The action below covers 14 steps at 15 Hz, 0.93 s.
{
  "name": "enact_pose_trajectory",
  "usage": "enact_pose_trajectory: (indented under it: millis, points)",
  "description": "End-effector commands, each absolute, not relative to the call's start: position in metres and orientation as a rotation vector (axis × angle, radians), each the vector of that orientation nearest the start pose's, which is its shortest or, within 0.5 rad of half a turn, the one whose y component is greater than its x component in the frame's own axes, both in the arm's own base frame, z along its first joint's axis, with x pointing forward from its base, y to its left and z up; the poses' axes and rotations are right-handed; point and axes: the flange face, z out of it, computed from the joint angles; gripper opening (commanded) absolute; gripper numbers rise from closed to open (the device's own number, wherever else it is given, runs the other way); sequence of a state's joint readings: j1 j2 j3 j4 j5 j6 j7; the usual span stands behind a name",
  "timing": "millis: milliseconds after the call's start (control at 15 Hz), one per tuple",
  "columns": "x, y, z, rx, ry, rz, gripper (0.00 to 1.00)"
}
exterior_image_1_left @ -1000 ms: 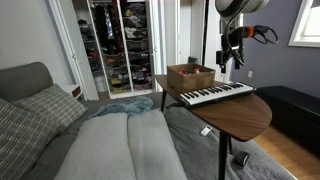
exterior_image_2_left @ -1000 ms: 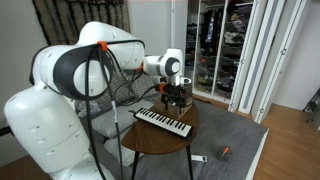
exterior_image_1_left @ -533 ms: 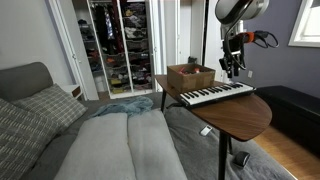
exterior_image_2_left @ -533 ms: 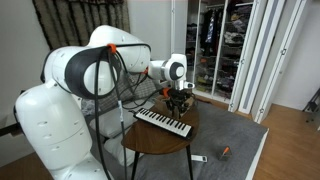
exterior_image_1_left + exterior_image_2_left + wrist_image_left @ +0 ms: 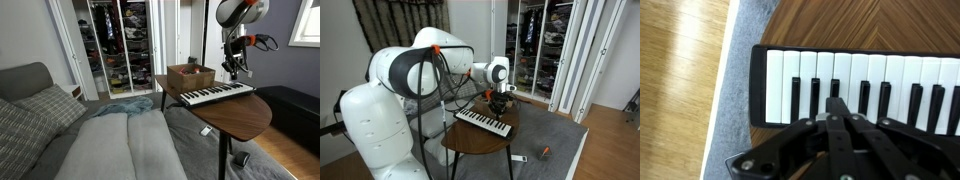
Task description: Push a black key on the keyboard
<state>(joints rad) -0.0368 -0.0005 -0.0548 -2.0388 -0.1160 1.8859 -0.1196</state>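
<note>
The slim, pale electronic piano keyboard [image 5: 215,94] lies on the round brown wooden table [image 5: 245,115], just beside a brown cardboard box [image 5: 190,76]. In the wrist view the black gripper [image 5: 837,104] has its fingers pressed together into one tip over the black keys near the keyboard's end. Whether it touches a key is unclear.

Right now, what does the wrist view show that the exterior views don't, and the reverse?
Only the wrist view: the separate white and short black keys of the slim pale piano keyboard close up, with the black gripper, fingers together, over the black keys near one end.

Only the exterior views: the brown cardboard box, the bulky white robot arm, the grey bed and the open closet.

Both: the keyboard lying on the round brown wooden table, with the gripper above it.
</note>
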Motion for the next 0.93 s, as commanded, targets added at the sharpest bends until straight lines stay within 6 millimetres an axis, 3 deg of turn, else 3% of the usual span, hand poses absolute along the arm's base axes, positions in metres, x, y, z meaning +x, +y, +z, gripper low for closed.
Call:
enact_pose_trajectory:
  millis: [0, 867]
  points:
    - [0.534, -0.059, 0.425, -3.169, -0.127, 0.217, 0.00]
    - [0.524, -0.070, 0.402, -3.109, -0.091, 0.252, 0.00]
